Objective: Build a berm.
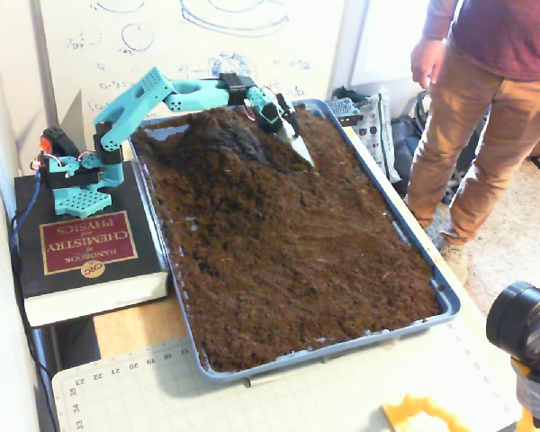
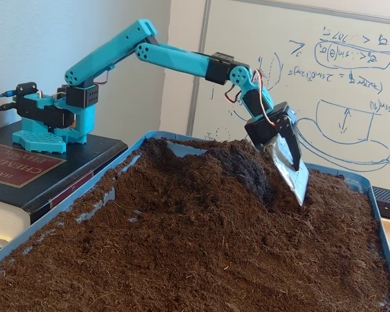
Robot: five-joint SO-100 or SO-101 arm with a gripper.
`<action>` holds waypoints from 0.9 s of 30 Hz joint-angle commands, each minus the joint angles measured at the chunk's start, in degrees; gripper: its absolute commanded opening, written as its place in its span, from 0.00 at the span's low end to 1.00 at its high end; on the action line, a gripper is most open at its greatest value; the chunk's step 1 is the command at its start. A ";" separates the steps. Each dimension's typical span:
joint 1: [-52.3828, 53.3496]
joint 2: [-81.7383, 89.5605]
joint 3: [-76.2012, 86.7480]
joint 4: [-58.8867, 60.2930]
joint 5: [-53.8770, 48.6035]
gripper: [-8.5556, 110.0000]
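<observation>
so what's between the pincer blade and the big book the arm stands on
In a fixed view, the berm of dark soil and the blue tray's rim lie between the pincer and the book. The other fixed view shows the mound just left of the blade.

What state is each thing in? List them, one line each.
berm: heaped at the far end of the tray, raised above the flatter soil.
gripper: fitted with a silvery scoop blade, tip down at the berm's side; open or shut cannot be told.
tray: filled with dark soil.
book: closed, flat under the arm's base.
</observation>
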 commanded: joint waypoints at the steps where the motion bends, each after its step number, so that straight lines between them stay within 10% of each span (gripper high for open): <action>1: 4.22 9.05 -6.77 -0.97 -3.78 0.07; 27: 12.13 -19.07 -11.51 -13.45 -3.96 0.07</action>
